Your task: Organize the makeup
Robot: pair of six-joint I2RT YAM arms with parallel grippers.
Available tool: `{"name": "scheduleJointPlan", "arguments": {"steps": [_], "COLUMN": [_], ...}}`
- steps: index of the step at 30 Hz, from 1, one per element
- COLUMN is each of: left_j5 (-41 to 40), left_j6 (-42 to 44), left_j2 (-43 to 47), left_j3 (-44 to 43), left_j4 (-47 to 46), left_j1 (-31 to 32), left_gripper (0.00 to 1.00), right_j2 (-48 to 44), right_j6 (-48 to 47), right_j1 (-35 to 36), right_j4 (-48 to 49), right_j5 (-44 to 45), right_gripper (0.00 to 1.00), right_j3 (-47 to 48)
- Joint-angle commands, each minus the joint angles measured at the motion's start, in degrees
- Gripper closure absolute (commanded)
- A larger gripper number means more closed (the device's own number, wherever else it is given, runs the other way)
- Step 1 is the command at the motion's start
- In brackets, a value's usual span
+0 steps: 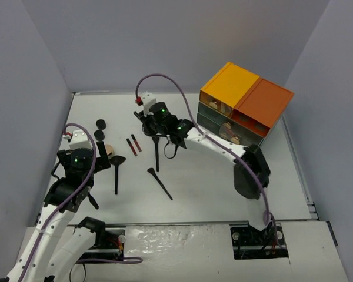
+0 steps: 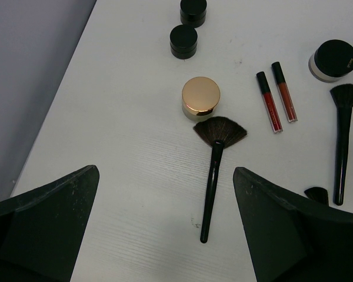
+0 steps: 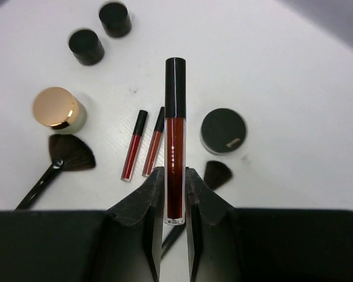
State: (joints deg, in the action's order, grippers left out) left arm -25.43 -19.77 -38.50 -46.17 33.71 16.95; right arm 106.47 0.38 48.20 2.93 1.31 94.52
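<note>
One slim, black-capped dark-red stick (image 3: 175, 161), clear-walled at base

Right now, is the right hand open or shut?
Shut: the right hand clamps a dark red lip gloss tube between its fingers.

Bare white table (image 1: 206, 194) opens in the near middle and along the far edge. At far left, black jars (image 1: 100, 124), a tan compact (image 1: 108, 149), red sticks (image 1: 136, 143) and brushes (image 1: 160, 185) crowd together with narrow gaps. The orange-topped drawer box (image 1: 244, 103) blocks the far right corner.
</note>
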Motion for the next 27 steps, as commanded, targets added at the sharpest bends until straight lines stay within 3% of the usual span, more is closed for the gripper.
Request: {"name": "scheduleJointPlan", "arguments": {"steps": [1,12,15,22,27], "left_j5": [0.13,0.81,0.95,1.17,1.08], "left_j6": [-0.31,0.09,0.1,0.13,0.17], "left_j2": [-0.17,-1.06,-1.29,-1.62,-1.31], "left_j3": [-1.03,-1.03,-0.94,-0.94,-1.03], "left_j4": [-3.0,-3.47,-3.45,-3.43,-3.47], "left_j1": [-0.39,-0.6,-0.6,-0.6,-0.6], "left_gripper": [0.03,0.03,0.03,0.03,0.03], "right_j2": [-16.96,-41.12,-43.55,-44.64,-41.95], "right_j6": [-5.45,-9.32,-8.07,-6.71,-6.1], "right_j1": [-4.3,-22.26,-27.01,-30.23,-30.45], "right_j4": [-4.54,-20.54,-22.68,-24.86,-24.9], "right_j5": [2.32,8.83,6.32,9.06,10.83], "right_gripper": [1.0,1.0,1.0,1.0,0.85], "right_j3": [-6.98,-20.56,-23.13,-26.84,-26.48]}}
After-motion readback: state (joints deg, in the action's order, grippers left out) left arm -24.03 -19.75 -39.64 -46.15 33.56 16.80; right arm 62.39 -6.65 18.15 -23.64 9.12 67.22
